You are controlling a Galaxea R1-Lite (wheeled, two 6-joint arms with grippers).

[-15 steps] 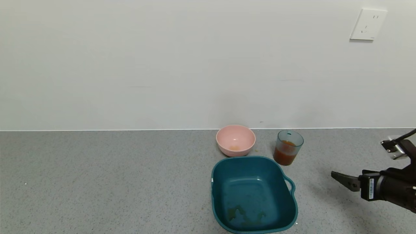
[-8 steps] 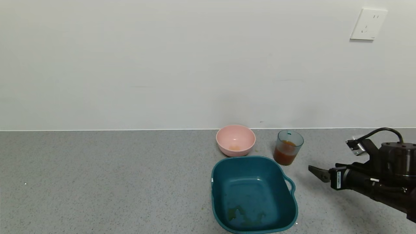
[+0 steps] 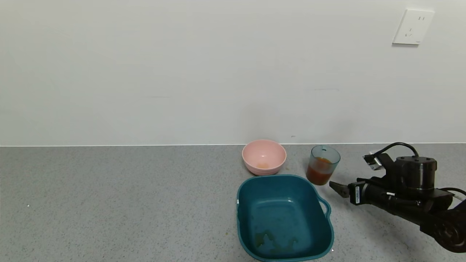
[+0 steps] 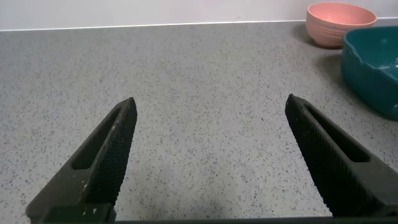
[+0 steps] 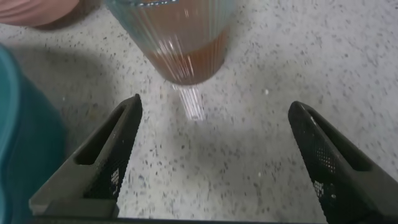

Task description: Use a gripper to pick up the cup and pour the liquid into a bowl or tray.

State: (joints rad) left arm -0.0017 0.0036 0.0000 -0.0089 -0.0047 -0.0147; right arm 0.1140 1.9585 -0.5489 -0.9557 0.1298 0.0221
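The ribbed pale blue-green cup (image 3: 323, 165) stands upright on the grey counter, about half full of red-orange liquid (image 3: 319, 174). The pale pink bowl (image 3: 264, 157) sits to its left, near the wall. My right gripper (image 3: 336, 189) is open and empty, low over the counter just right of and in front of the cup, pointing at it. In the right wrist view the cup (image 5: 180, 37) stands just beyond the open jaws, apart from them. My left gripper (image 4: 208, 140) is open and empty over bare counter, far from the cup; the bowl (image 4: 340, 22) shows in its view.
A teal squarish tray (image 3: 284, 217) with a handle sits in front of the bowl and cup, with smears on its floor. It also shows in the left wrist view (image 4: 373, 65). The wall runs close behind the bowl. A socket (image 3: 412, 27) is on the wall.
My right arm has moved left across the counter toward the cup, its open gripper now just short of it. The cup, bowl and tray have not moved.
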